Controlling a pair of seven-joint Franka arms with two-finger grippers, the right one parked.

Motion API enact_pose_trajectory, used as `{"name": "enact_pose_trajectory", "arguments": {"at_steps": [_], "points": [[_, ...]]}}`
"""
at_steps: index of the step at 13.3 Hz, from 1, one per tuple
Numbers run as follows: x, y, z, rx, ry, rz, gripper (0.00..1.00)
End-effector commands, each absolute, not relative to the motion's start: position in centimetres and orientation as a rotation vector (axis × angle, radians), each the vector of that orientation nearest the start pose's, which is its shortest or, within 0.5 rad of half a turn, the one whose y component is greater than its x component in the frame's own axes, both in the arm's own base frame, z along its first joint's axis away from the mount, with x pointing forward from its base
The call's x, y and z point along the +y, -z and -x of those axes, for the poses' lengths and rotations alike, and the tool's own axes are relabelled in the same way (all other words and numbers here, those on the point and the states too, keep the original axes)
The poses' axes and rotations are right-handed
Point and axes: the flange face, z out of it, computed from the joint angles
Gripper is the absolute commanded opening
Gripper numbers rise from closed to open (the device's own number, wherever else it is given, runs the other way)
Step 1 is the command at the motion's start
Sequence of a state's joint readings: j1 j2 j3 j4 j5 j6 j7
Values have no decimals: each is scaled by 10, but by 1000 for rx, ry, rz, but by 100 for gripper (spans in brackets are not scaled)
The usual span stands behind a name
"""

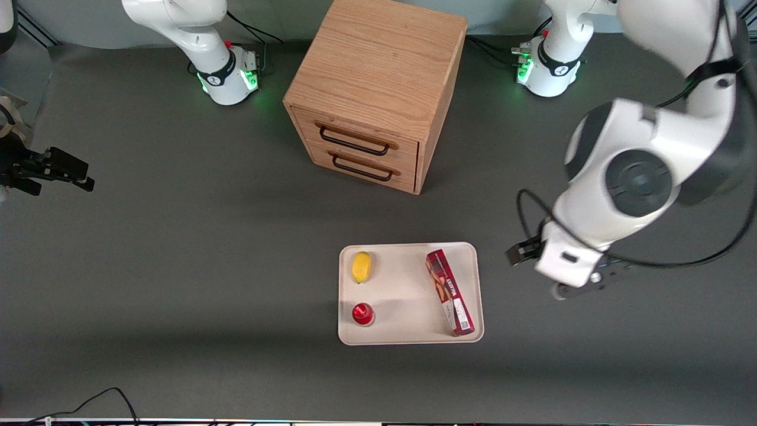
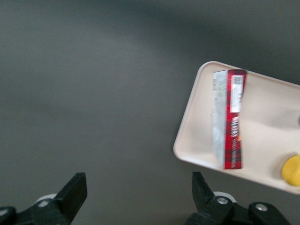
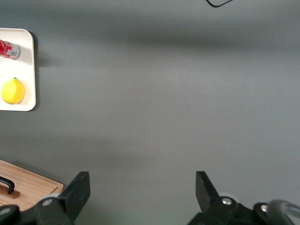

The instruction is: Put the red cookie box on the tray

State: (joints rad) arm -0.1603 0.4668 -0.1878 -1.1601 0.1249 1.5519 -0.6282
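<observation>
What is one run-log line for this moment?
red cookie box: lying on tray | end effector: open, empty, over bare table beside tray

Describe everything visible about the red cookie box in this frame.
The red cookie box is a long, slim, dark-red cardboard carton with biscuit pictures and a white label panel at the end nearer the front camera. It lies flat inside the cream tray, along the rim on the working arm's side, slightly angled. Nothing grips it: the gripper is over the bare table beside the tray, fingers open.

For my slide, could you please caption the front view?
Red cookie box lies on the tray; open gripper beside it.
</observation>
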Motion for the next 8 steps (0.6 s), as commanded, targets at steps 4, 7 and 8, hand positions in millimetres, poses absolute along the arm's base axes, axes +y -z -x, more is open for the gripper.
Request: {"name": "enact_pose_trajectory", "arguments": {"at_steps": [4, 7, 8], "points": [[-37, -577, -589, -183, -92, 3047, 100], [23, -590, -580, -62, -77, 3065, 100], [35, -595, -580, -72, -64, 3107, 100]]}}
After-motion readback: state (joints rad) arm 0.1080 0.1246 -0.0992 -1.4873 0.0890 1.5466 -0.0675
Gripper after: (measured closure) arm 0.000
